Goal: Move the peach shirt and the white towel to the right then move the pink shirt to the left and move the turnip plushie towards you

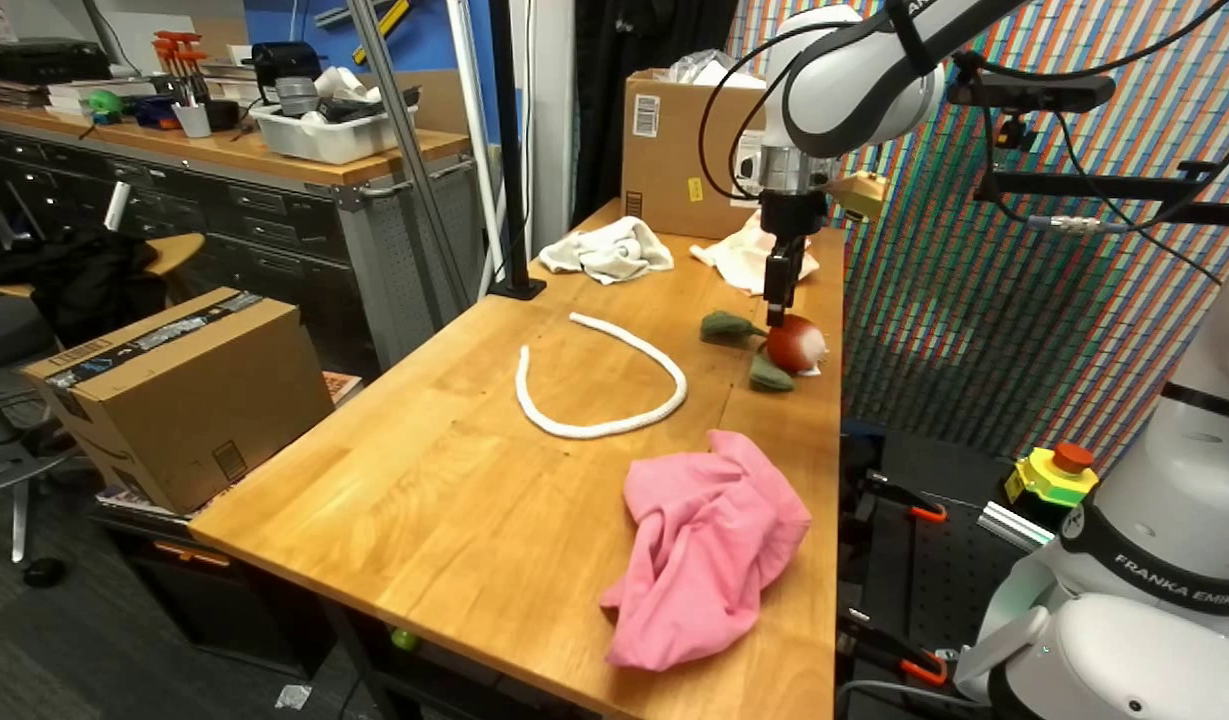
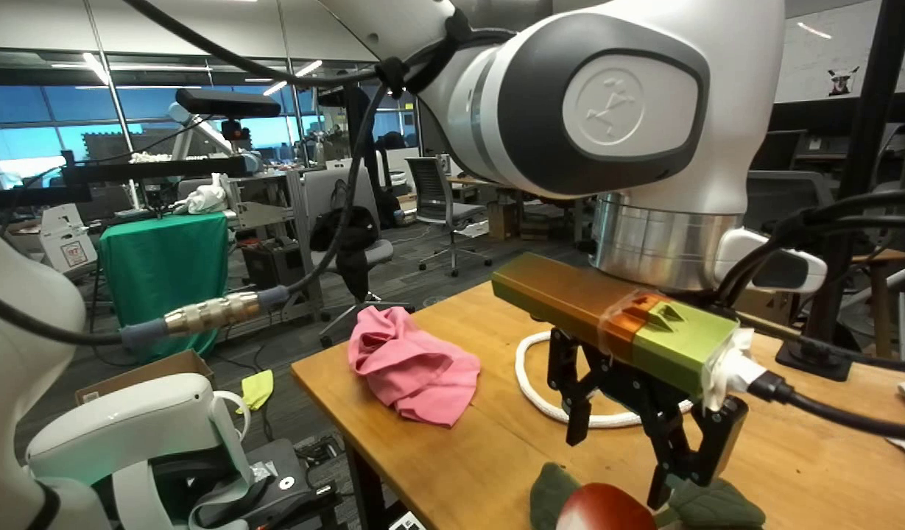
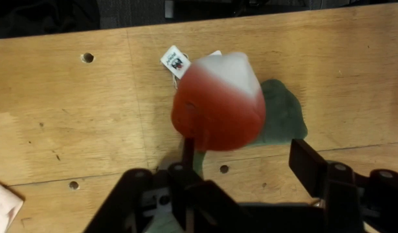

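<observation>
The turnip plushie, red with a white end and green leaves, lies on the table near its edge in both exterior views and the wrist view. My gripper points down just above it, open and empty. In the wrist view the left finger overlaps the red body's edge; I cannot tell if it touches. The right finger is apart from it. The pink shirt lies crumpled at the near end. The white towel and peach shirt lie at the far end.
A white rope curves on the wooden table, also in an exterior view. A cardboard box stands behind the cloths. A black pole rises at the table's side. A paper tag hangs from the plushie.
</observation>
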### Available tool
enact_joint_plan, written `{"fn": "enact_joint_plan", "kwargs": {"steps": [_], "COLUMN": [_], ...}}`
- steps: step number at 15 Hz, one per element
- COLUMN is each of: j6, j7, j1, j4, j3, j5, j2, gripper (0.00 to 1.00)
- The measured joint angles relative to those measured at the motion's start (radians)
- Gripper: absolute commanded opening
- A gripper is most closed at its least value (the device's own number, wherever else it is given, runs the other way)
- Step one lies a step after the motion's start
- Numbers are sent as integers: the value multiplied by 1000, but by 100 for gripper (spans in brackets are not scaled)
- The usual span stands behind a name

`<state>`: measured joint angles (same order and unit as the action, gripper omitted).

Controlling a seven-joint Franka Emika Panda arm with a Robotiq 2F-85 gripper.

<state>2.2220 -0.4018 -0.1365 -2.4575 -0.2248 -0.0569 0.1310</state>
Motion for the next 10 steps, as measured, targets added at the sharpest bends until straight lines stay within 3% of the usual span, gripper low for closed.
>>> {"fn": "enact_joint_plan", "kwargs": {"steps": [5,10], "j6": [-8,37], "j7": [-27,-91], "j1": [0,0], "j4": [-10,-83], "j3": [3,-7], "j5": [-19,-35], "j2": [76,273], "gripper": [100,100]}}
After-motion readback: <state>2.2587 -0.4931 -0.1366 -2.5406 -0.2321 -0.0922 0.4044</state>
